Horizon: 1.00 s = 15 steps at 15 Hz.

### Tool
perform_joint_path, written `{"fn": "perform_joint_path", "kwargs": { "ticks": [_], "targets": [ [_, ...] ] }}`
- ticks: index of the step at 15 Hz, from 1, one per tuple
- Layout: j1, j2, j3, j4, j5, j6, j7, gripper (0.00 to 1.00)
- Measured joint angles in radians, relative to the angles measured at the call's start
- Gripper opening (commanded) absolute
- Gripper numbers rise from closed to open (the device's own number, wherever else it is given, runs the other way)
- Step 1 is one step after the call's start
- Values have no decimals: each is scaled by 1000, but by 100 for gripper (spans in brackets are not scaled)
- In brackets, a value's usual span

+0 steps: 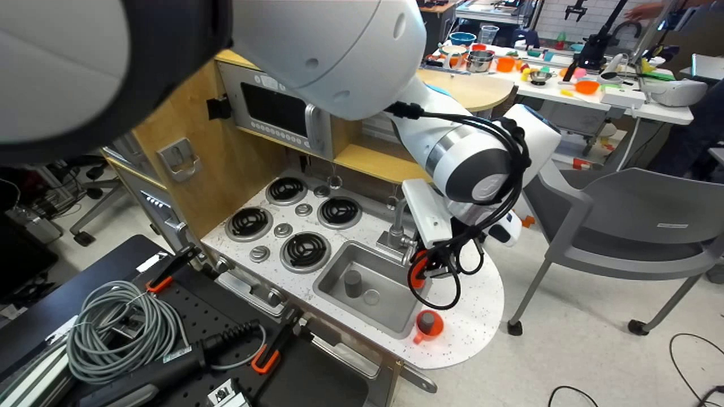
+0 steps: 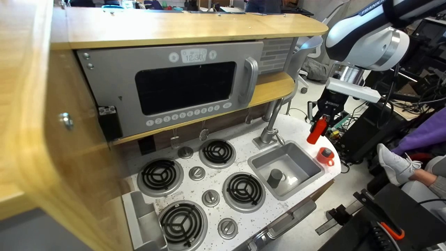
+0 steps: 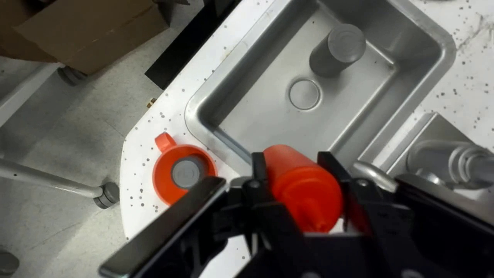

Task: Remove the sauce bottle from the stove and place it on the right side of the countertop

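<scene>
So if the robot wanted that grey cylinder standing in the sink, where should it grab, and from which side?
Probably pinch its curved side near the top, coming straight down: the grey cylinder stands upright, its round top uncovered, while the walls of the sink could block a sideways approach. The end effector must first set down the sauce bottle it holds.

The tool (image 3: 292, 160) has a largely matt finish; the sauce bottle (image 2: 316, 132) within it looks like smooth, softly glossy plastic. Below the tool, the tabletop (image 1: 475, 316) is smooth and speckled, the sink (image 3: 266, 123) satin metal, the cup (image 3: 164, 177) smooth plastic. Farther from the tool, the stove (image 2: 213, 179) combines matt coils with metallic rims; the upper shelf (image 2: 191, 24) is glossy wood.
</scene>
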Motion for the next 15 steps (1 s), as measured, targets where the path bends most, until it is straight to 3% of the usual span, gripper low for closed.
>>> {"fn": "perform_joint_path", "kwargs": {
  "ticks": [8,15],
  "targets": [
    [-27,203,-16,297,52,-20,286,12],
    [-31,378,-23,514,51,-75,434,12]
  ]
}}
